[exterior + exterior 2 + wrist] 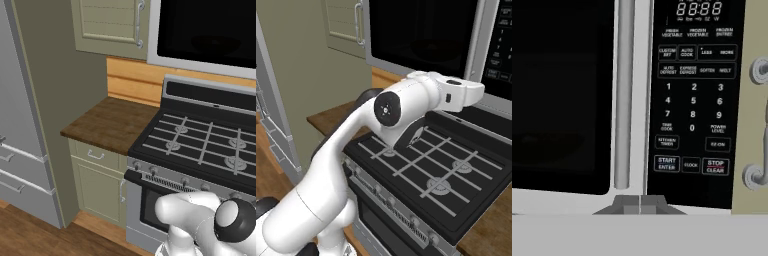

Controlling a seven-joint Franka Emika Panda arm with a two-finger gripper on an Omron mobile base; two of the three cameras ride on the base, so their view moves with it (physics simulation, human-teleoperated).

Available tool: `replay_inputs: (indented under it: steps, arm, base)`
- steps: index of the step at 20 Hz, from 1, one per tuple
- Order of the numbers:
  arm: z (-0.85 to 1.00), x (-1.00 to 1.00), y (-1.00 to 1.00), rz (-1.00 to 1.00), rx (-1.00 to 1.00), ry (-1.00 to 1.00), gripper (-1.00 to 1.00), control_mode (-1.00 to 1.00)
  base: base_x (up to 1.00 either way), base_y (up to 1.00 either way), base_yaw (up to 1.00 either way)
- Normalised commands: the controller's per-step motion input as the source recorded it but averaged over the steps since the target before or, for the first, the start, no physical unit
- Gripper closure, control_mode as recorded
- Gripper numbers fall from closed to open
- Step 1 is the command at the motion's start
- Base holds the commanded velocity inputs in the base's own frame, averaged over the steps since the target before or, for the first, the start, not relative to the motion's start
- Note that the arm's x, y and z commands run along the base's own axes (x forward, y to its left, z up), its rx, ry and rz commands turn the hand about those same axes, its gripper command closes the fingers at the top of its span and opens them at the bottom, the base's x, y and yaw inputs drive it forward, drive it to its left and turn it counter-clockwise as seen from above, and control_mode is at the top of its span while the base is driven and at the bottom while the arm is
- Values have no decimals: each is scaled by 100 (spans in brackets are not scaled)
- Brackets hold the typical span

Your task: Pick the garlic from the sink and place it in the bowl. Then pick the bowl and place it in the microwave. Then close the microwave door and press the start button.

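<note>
- The microwave (637, 100) is the landmark: a silver-grey box mounted above the black stove (426, 170), with its door (562, 90) shut flat against the front.
- The door is a large pane of black glass in a silver frame; a long, round silver bar handle (624, 95) runs upright along its edge, next to the button panel.
- The button panel (694, 100) is dark and flat, with white number keys, a digital display at the top and a row of START, clock and STOP keys at the bottom.
- The claw (640, 205) sits just below the microwave's lower edge, under the seam between handle and panel; its two dark tips are pressed together with nothing between them.
- Tips closed like this make one blunt point, which suits poking a key rather than gripping.
- The start button (667, 163) lies up and slightly toward the panel side from the tips, so I judge pressing it is the step in hand, with a short reach left.
- The bowl and garlic are presumably inside the microwave; the dark glass hides them, so I cannot confirm it.
- Beside the stove, on the side away from the microwave's panel, a brown wood-grain worktop (112, 122) tops pale green cabinets (100, 185).
</note>
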Motion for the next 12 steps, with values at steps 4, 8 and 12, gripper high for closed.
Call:
replay_inputs:
  steps: [4, 8, 12]
  arm:
    - [0, 1, -26, -2, 0, 0, 100, -100]
    - [0, 12, -23, -2, 0, 0, 100, -100]
    - [0, 24, -12, -1, 0, 0, 100, -100]
  base:
    - [0, 0, 0]
    - [0, 0, 0]
    - [0, 0, 0]
